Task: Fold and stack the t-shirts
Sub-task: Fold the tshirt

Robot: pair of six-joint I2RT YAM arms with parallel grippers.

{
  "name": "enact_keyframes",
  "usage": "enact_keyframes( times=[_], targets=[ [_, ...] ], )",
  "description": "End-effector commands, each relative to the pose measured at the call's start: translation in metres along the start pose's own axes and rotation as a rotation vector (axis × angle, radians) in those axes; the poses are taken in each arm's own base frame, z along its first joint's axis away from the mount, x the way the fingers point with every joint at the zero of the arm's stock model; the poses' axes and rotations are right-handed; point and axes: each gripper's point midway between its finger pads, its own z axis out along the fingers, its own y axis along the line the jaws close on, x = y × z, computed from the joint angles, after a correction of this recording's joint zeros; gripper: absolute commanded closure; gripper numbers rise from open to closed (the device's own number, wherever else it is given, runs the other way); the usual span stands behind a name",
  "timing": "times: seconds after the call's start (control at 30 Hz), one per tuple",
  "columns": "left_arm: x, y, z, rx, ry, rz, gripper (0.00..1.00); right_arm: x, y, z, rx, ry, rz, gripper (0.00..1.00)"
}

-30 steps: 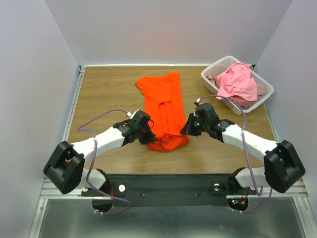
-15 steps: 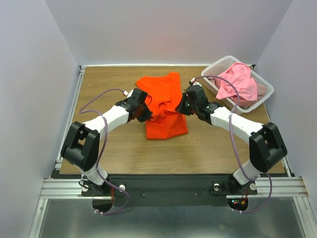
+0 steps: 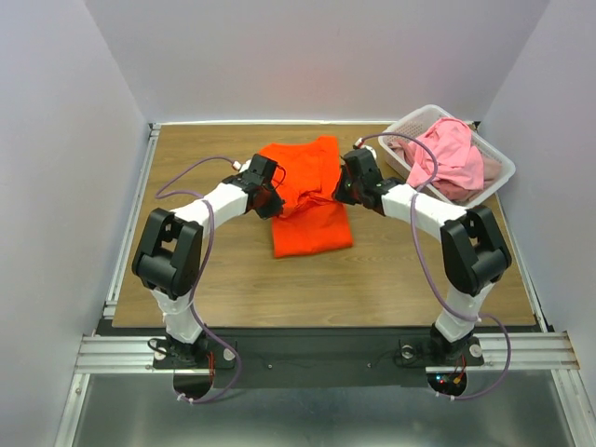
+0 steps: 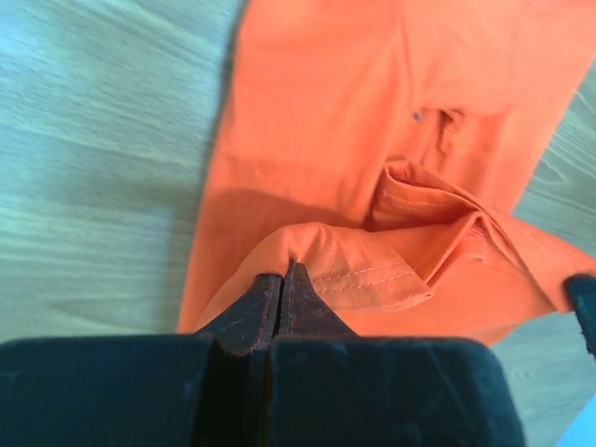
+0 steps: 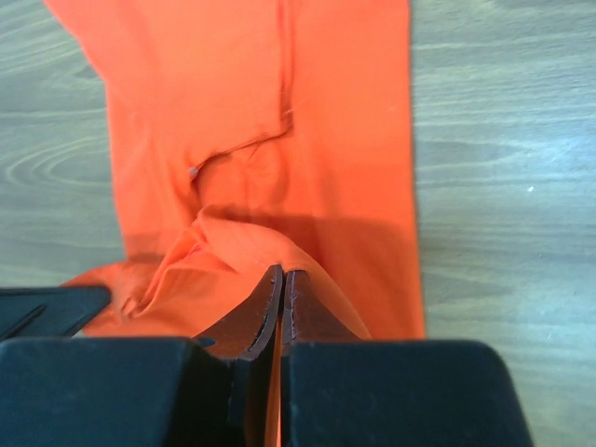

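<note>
The bright orange t-shirt (image 3: 307, 200) lies in the middle of the table, its near part doubled back over the far part. My left gripper (image 3: 270, 198) is shut on the shirt's hem at the left; the left wrist view shows the orange cloth (image 4: 372, 158) pinched at the jaw tips (image 4: 284, 275). My right gripper (image 3: 343, 191) is shut on the hem at the right; the right wrist view shows the cloth (image 5: 279, 112) pinched at its tips (image 5: 282, 277). Both hold the edge a little above the shirt. The light pink t-shirt (image 3: 447, 158) lies crumpled in the basket.
The white lattice basket (image 3: 494, 182) stands at the back right corner of the wooden table (image 3: 205, 270). White walls close in the left, back and right sides. Purple cables loop off both arms.
Both grippers have carried the shirt's near hem away from me, toward the back of the table, folding the near part over the far part. The arms are stretched further out.
</note>
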Motion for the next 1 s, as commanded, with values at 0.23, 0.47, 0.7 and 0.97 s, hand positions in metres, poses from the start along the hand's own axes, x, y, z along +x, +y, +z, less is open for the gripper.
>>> enact_keyframes(
  times=[0.23, 0.47, 0.7, 0.97],
  targets=[
    [-0.038, -0.013, 0.005, 0.028, -0.059, 0.083, 0.91, -0.033, -0.002, 0.027, -0.06, -0.009, 0.0, 0.98],
    [-0.042, -0.008, 0.006, 0.019, -0.024, 0.128, 0.04, -0.041, 0.003, 0.018, -0.115, 0.002, -0.009, 0.52],
    [-0.034, -0.01, -0.018, 0.091, -0.037, 0.131, 0.02, -0.029, 0.01, -0.019, -0.2, 0.03, -0.028, 0.0],
    [0.046, 0.039, -0.023, 0.117, 0.068, 0.086, 0.02, 0.056, -0.031, -0.051, -0.182, 0.193, 0.021, 0.0]
  ],
)
